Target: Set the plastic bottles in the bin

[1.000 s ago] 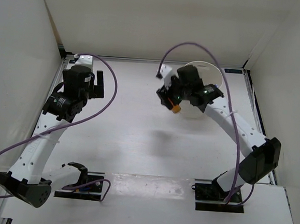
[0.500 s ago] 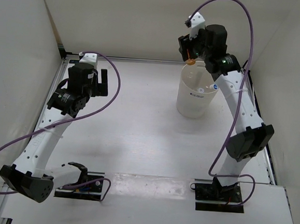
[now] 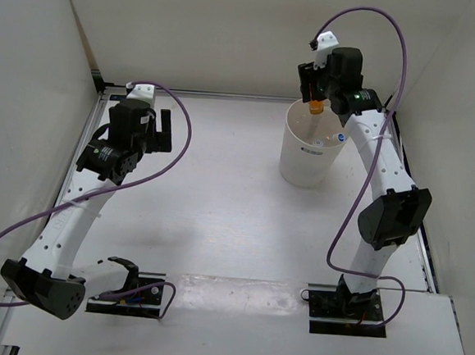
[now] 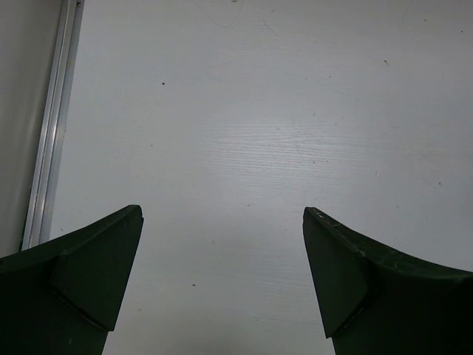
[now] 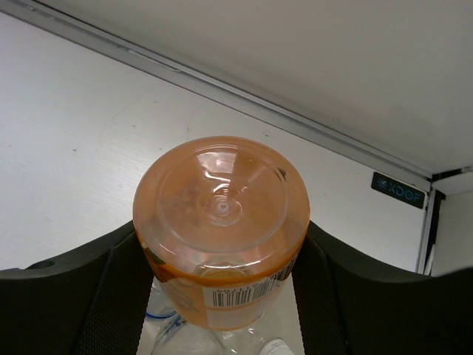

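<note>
My right gripper (image 3: 316, 100) is shut on the orange-coloured bottle (image 3: 315, 108) and holds it over the far rim of the white bin (image 3: 304, 170). In the right wrist view the orange bottle (image 5: 222, 225) fills the gap between my fingers (image 5: 74, 296), base toward the camera. Clear bottles (image 5: 192, 340) lie below it inside the bin; one with a blue label (image 3: 337, 138) shows from above. My left gripper (image 3: 160, 132) is open and empty over bare table at the far left; its fingers (image 4: 89, 281) stand wide apart.
White walls close in the table on the left, back and right. A metal rail (image 4: 52, 148) runs along the left edge. The arm bases (image 3: 130, 288) stand at the near edge.
My right arm has carried the orange bottle from in front of the bin up and back over its far rim, then slightly right. The left arm has shifted a little.
</note>
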Robot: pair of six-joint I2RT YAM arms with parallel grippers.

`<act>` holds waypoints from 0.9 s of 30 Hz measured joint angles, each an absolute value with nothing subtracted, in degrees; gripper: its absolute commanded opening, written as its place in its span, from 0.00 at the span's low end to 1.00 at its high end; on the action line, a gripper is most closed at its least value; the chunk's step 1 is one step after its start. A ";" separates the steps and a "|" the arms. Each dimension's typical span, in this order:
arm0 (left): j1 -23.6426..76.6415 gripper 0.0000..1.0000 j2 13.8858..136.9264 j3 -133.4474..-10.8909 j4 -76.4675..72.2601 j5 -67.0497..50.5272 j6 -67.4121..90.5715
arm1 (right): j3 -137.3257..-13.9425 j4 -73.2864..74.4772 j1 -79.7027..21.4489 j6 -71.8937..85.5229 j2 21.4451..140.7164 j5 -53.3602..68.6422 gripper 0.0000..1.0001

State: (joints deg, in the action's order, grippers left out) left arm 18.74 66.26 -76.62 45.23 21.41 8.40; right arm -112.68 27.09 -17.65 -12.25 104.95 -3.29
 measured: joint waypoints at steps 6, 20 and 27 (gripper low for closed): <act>18.74 1.00 66.32 -76.62 45.43 21.41 8.45 | -112.49 26.98 -15.29 -11.14 105.01 -5.61 0.49; 18.74 1.00 66.76 -76.69 46.48 21.65 9.06 | -107.74 24.23 -17.43 -13.72 104.95 -14.35 0.90; 18.74 1.00 67.61 -76.69 46.94 21.67 9.34 | -107.35 23.77 -17.63 -13.72 103.81 -16.62 0.90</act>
State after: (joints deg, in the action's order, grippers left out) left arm 18.74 67.61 -76.69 46.94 21.67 9.34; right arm -107.35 23.77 -17.63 -13.72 103.81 -16.62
